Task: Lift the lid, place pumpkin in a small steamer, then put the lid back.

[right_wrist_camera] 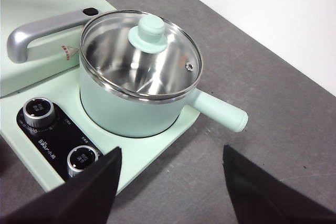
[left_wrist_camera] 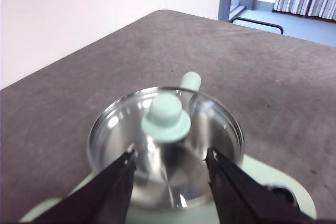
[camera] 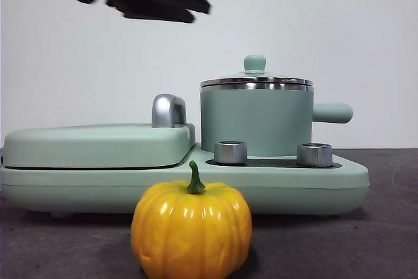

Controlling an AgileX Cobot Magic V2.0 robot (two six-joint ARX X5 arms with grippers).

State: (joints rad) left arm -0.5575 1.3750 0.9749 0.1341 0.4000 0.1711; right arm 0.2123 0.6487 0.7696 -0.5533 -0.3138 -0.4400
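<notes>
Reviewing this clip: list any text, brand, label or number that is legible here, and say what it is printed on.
Nothing can be read with confidence.
Black control panel of the appliance base: a line of small white print beside the two silver knobs, too small and blurred to read.
Griddle cover: a small red triangular mark near the chrome handle, not readable.
Lid, small steamer, pumpkin: no text visible.

Open air all round the lid (camera: 256, 82) and its knob; the griddle handle (camera: 168, 110) stands just beside it, pumpkin (camera: 191, 230) below in front.
</notes>
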